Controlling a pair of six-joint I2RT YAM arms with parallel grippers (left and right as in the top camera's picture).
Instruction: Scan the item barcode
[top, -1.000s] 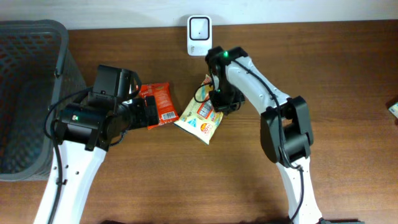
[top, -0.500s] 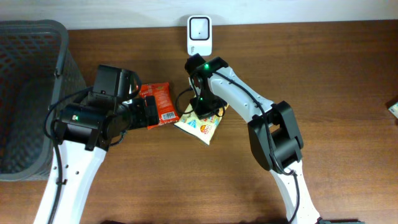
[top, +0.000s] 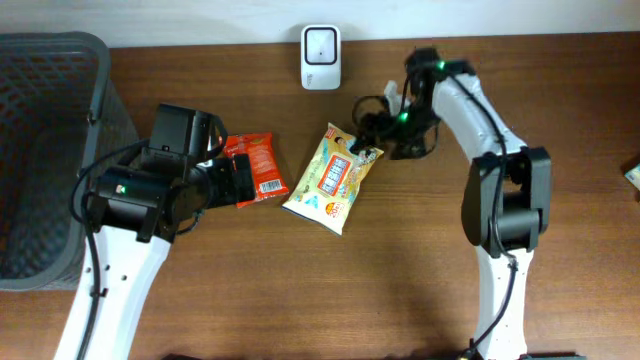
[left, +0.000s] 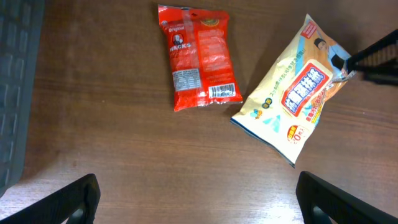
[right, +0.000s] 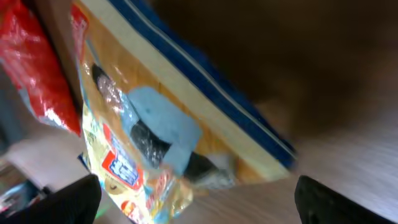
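Two snack packets lie on the wooden table. The red packet (top: 258, 168) (left: 199, 65) is flat with its barcode (left: 221, 92) facing up. Just right of it is the yellow packet (top: 333, 180) (left: 289, 99) (right: 143, 124), printed front up, no barcode showing. A white scanner (top: 320, 45) stands at the table's back edge. My left gripper (top: 240, 178) (left: 198, 208) hovers open beside the red packet, nothing between its fingers. At the yellow packet's upper right corner, my right gripper (top: 362, 128) (right: 196, 208) is open, holding nothing.
A dark mesh basket (top: 50, 150) fills the left side of the table. A small object (top: 633, 175) peeks in at the right edge. Bare wood stretches across the front and right of the table.
My right gripper, shut on the yellow packet's corner, dragged it left, then opened, let go and swung back to the right. The packet now lies flat. The left arm has not moved.
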